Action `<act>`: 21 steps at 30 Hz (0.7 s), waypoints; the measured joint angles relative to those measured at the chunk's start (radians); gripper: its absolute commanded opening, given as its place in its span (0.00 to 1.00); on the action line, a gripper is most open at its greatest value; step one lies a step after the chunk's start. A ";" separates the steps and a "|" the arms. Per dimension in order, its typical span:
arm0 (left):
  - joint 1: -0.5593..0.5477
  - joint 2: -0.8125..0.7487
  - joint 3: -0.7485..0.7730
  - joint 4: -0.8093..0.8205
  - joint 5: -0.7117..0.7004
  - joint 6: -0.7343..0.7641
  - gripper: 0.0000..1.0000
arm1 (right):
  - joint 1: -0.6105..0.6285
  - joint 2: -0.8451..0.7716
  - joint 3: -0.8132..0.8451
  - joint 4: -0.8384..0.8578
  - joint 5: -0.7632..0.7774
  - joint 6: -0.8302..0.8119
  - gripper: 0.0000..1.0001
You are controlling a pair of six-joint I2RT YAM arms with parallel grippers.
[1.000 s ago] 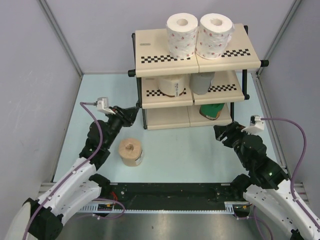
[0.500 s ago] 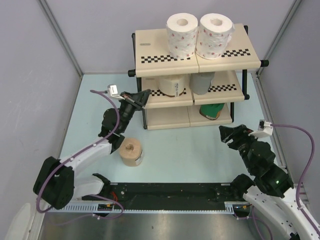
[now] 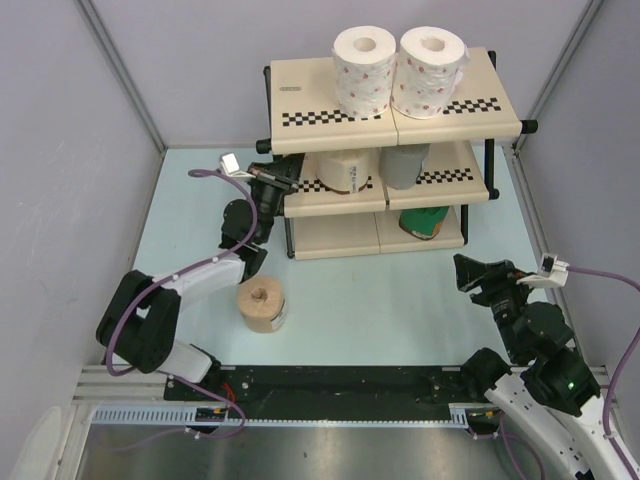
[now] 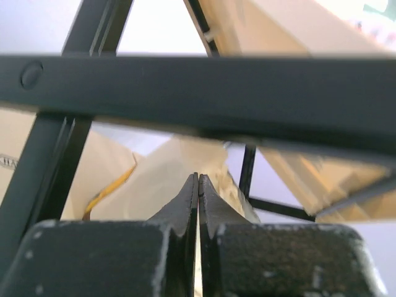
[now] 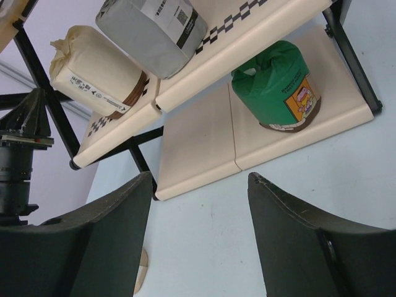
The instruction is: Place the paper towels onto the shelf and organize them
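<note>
- From above, the top panel of the shelf (image 3: 310, 70) covered the upper parts of the cream roll (image 3: 345, 172) and the grey roll (image 3: 402, 166).
- The middle tier hid the upper part of the green roll (image 3: 424, 221).
- The right arm (image 3: 540, 340) ran off the bottom-right corner.
- At the left wrist, the black frame bar (image 4: 198, 93) was blurred, and the cream shapes behind it could not be told apart.
- At the right wrist, the tan-brown roll (image 5: 141, 275) was only a sliver, and the label print was too small to read.
</note>
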 measured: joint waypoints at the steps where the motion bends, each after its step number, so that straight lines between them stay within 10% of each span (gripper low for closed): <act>1: 0.000 0.008 0.011 0.000 -0.013 -0.002 0.00 | 0.000 -0.003 0.000 -0.004 0.003 0.000 0.68; 21: -0.026 0.128 0.156 -0.064 -0.073 0.006 0.00 | 0.000 -0.020 0.000 -0.041 0.020 -0.002 0.68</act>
